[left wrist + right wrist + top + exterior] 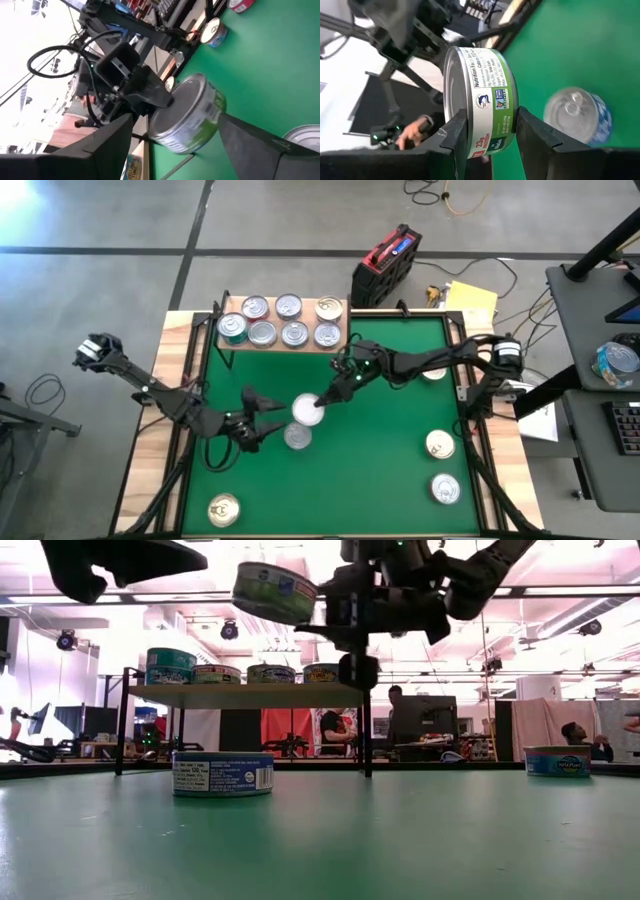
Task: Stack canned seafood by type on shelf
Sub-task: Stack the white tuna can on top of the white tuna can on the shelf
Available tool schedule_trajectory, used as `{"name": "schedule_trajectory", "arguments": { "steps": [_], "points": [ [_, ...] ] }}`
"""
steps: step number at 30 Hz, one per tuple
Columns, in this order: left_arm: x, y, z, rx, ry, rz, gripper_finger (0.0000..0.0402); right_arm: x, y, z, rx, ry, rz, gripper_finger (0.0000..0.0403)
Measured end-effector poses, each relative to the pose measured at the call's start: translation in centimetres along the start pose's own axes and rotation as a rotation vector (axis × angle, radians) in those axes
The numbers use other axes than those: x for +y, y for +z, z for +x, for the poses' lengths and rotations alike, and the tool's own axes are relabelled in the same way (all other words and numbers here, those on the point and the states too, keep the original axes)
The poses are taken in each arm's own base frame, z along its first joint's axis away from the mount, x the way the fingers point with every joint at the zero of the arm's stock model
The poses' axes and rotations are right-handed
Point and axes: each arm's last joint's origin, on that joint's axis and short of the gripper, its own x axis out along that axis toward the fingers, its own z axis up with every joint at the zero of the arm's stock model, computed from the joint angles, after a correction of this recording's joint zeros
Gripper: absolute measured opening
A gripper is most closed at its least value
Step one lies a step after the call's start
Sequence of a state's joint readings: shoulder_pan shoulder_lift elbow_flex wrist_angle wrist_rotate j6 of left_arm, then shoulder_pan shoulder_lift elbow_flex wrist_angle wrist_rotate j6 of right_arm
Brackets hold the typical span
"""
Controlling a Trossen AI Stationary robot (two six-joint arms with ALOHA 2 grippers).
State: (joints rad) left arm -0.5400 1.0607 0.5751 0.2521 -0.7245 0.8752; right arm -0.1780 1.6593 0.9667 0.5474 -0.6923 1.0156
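Tins are sitting in two rows on the shelf [285, 340] at the far edge of the green mat [390, 460], one teal-sided tin [232, 328] at its left end. Above the middle of the mat, the right gripper [322, 402] is clamping a green-labelled tin [482, 100] between its fingers, holding it in the air roughly level. The left gripper [272, 414] is hovering just beside that tin with its jaws spread wide, touching nothing. Under them, a blue-labelled tin [222, 773] is standing upright on the mat. More tins are lying well apart near the mat's right edge [440, 444] and near its front left corner [223, 509].
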Motion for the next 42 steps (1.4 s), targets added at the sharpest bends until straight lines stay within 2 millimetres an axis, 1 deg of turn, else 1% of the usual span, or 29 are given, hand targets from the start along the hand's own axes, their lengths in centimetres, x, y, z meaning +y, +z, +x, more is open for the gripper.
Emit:
{"name": "schedule_trajectory", "arguments": {
  "steps": [5,9,12,16,20,24,29,30,31,36,42],
  "points": [
    [-0.3,0.0,0.0,0.025,0.006,0.034,0.0275,0.8,1.4,0.7,-0.004,0.043,-0.008,0.0125],
    [-0.9,0.0,0.4,0.041,-0.002,0.091,0.0274,1.2,2.0,1.6,0.024,0.068,0.003,0.0125],
    [-1.0,0.2,0.7,0.067,0.039,0.119,0.0274,1.4,2.5,2.0,0.043,0.071,0.008,0.0125],
    [-1.6,0.0,1.1,0.11,0.047,0.174,0.0274,1.4,2.8,2.4,0.067,0.045,0.009,0.0125],
    [-1.9,0.2,1.4,0.107,0.049,0.185,0.0266,1.4,2.9,2.5,0.063,0.041,0.019,0.0125],
    [-2.0,0.3,1.5,0.102,0.059,0.181,0.0231,1.4,2.9,2.5,0.048,0.03,0.034,0.0125],
    [-2.1,0.2,1.5,0.136,0.065,0.227,0.0152,1.2,2.9,2.5,0.041,0.013,0.078,0.0128],
    [-2.1,0.1,1.5,0.135,0.065,0.226,0.0136,1.2,2.9,2.4,0.032,0.007,0.079,0.0135],
    [-2.0,0.2,1.5,0.129,0.076,0.178,0.0123,1.2,3.0,2.4,0.023,0.014,0.045,0.0144],
    [-1.9,0.3,1.5,0.134,0.088,0.137,0.0124,1.4,3.0,2.4,0.026,0.021,-0.006,0.0199],
    [-2.1,0.4,0.9,0.116,0.091,0.059,0.0124,1.4,3.1,2.2,0.016,0.017,-0.084,0.0233]
  ]
}}
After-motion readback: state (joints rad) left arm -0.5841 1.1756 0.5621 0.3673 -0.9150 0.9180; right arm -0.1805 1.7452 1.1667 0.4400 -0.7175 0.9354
